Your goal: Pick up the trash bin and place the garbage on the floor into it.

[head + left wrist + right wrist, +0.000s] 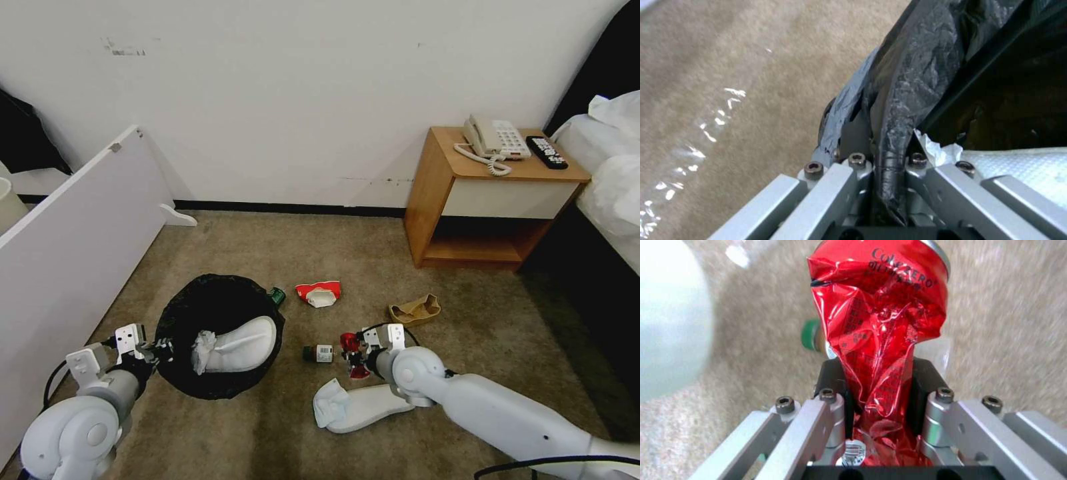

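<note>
The trash bin [200,313], lined with a black bag, is tipped toward me, held up off the floor [280,253]. It holds a white slipper [243,347] and crumpled tissue [203,350]. My left gripper [163,347] is shut on the bin's bag-covered rim [896,133]. My right gripper [351,357] is shut on a crushed red can [880,323], just right of a small bottle [320,353] lying on the carpet. More garbage lies around: a second slipper [370,407] with tissue [330,403], a red-and-white wrapper [320,293], a brown paper bag [415,309], and a green-labelled bottle [277,295] by the bin.
A wooden nightstand [433,193] with a phone [493,140] and remote [547,152] stands at the back right, beside a bed [613,180]. A white board [73,227] leans along the left. The wall [300,100] closes the back.
</note>
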